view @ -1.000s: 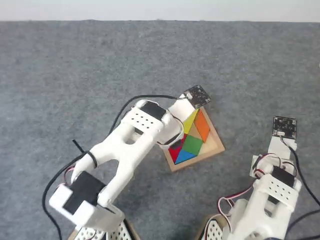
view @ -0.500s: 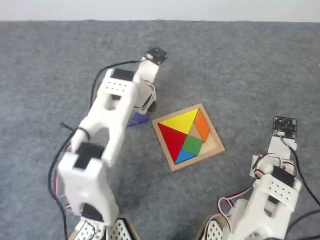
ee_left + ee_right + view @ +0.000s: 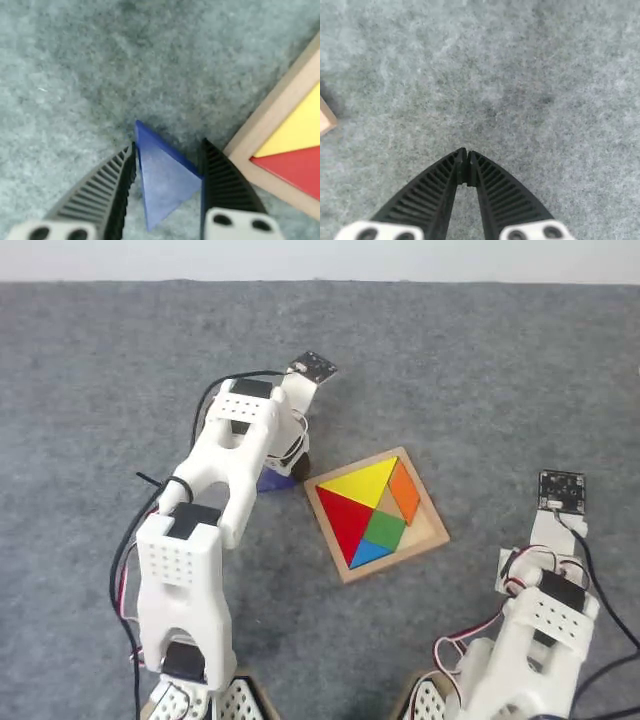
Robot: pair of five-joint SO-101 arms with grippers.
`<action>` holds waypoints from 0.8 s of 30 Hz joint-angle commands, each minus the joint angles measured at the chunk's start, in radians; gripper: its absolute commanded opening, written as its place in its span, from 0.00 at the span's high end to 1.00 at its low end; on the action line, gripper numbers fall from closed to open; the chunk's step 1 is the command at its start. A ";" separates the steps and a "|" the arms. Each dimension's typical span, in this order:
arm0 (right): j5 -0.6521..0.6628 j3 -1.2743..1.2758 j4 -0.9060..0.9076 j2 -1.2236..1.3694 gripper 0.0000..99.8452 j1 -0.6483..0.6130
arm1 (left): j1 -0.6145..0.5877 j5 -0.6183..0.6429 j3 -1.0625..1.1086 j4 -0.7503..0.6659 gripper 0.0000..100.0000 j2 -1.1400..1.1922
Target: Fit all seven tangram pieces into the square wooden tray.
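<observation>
**Blue triangle between open fingers beside tray**

High view: square wooden tray (image 3: 432,531) sits on nubby grey felt (image 3: 500,370). It holds flat coloured pieces (image 3: 345,520) (yellow, red, orange, green, blue), with a bare wood strip along one side. The blue triangle (image 3: 272,479) lies on the felt just off the tray's left corner, and wide felt stretches beyond it.

Left wrist view: the ribbed fingers (image 3: 112,195) of the left gripper (image 3: 167,145) stand part open on either side of the triangle, with the tray rim just beside.

Right wrist view: the right gripper (image 3: 465,156) has its tips pressed together over the felt, the tray corner well apart.
</observation>
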 commanded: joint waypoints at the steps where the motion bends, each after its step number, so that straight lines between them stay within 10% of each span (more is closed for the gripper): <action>1: -0.011 -0.040 -0.016 -0.027 0.99 -0.010 | -0.014 -0.031 -0.018 0.060 0.81 0.006; 24: -0.011 -0.040 -0.013 -0.028 0.99 -0.010 | 0.020 -0.064 0.403 -0.140 0.81 -0.356</action>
